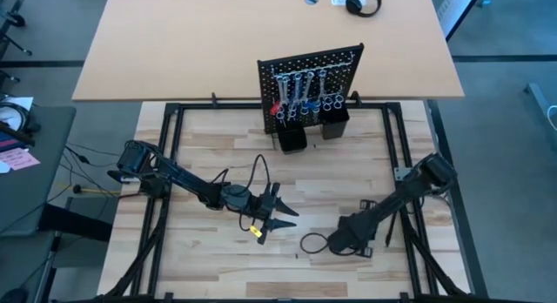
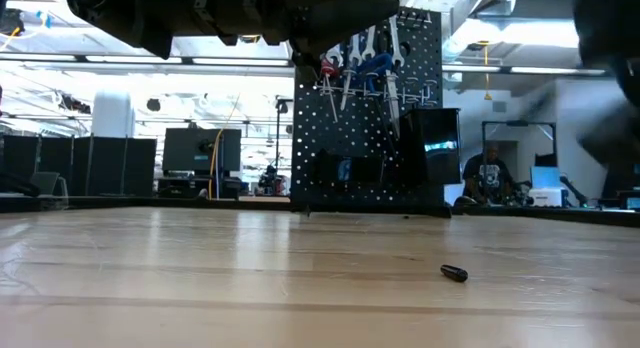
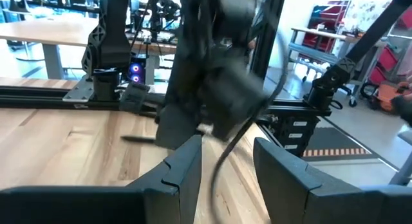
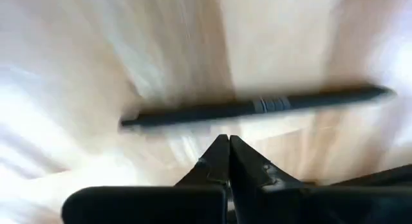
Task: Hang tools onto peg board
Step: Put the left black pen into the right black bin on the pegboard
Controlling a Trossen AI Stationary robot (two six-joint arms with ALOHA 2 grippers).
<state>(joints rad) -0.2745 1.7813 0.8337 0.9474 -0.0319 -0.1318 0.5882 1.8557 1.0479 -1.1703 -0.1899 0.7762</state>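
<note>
The peg board [image 1: 309, 85] stands upright at the table's far side, seen also in the low view as the peg board [image 2: 365, 118]. Silver wrenches [image 1: 300, 81], blue-handled tools [image 1: 309, 103] and a red-handled tool [image 1: 277, 108] hang from its hooks. My left gripper [image 1: 287, 212] is held level and open at mid table with nothing between its fingers [image 3: 187, 166]. My right gripper [image 1: 335, 244] points steeply down near the front right. It is shut [image 4: 228, 143] and holds nothing. A slim black pen-like rod [image 4: 257, 107] lies flat on the wood just beyond its fingertips.
Two black cups [image 1: 292, 136] [image 1: 335, 124] stand at the peg board's base. A small dark piece [image 2: 454, 273] lies on the wood right of centre. A cable loop [image 1: 312, 244] hangs beside my right wrist. Black frame rails [image 1: 170, 164] run along the table's sides.
</note>
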